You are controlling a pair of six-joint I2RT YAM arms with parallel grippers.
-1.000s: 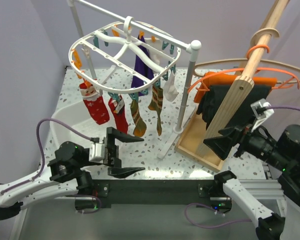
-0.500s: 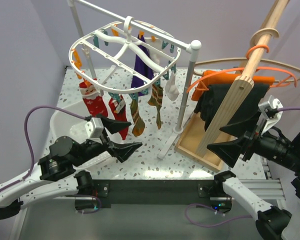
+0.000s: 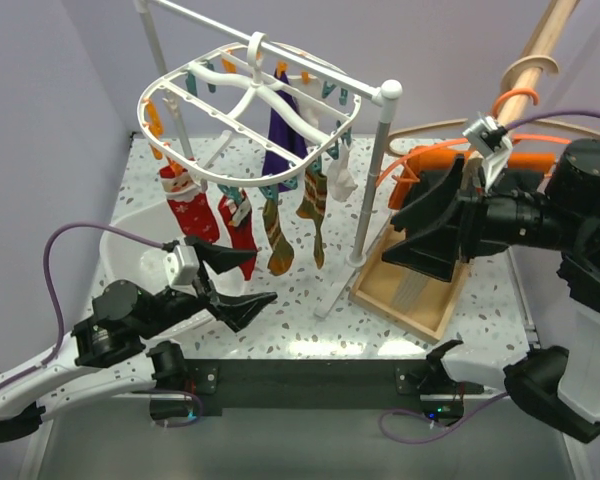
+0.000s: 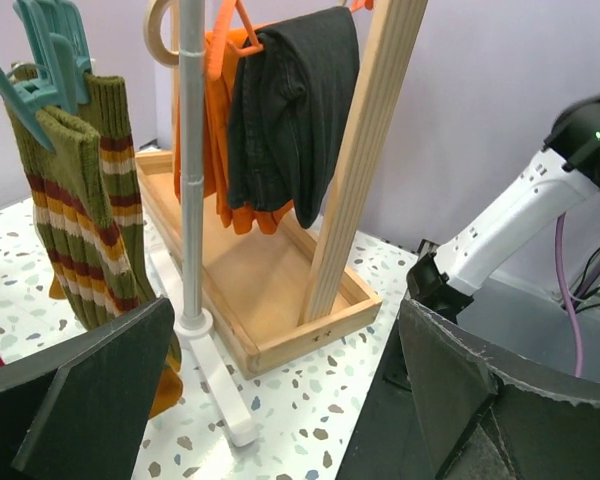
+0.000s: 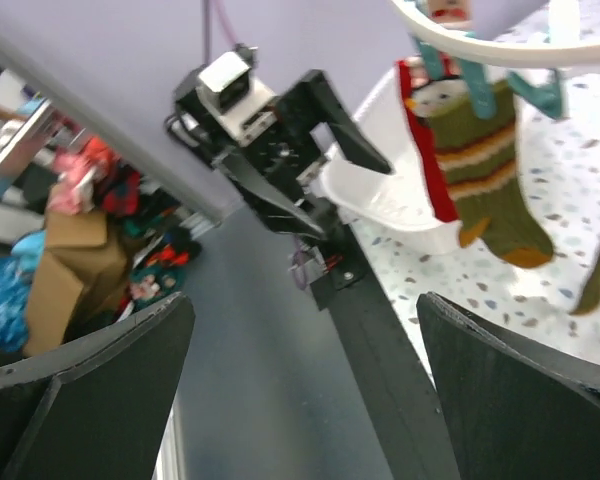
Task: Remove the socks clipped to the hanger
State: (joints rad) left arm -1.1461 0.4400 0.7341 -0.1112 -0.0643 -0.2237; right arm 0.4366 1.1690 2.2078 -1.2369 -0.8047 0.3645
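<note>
Status: removal not started, per the pics. All socks [image 3: 280,235] seen are clipped under the hanger [image 3: 252,92]; none is seen off the clips [image 4: 55,40]. Left to do: every sock, i.e. red socks [image 3: 193,215] at the hanger's left-front rim, striped socks [image 4: 80,210] at front-centre, purple sock [image 3: 282,135] under the centre, white sock [image 3: 342,178] at the right rim. Left gripper [image 3: 263,276]: jaws fully apart, holding nothing, below and in front of the hanger, short of the striped socks. Right gripper [image 3: 390,240]: jaws fully apart, holding nothing, to the hanger's right and apart from it. Orientation: hanger sits approx. level, hook up over the rail [image 3: 310,55], oval long axis running left-right with the rail. Each sock hangs with long axis vertical, cuff up in its clip, toe down.
</note>
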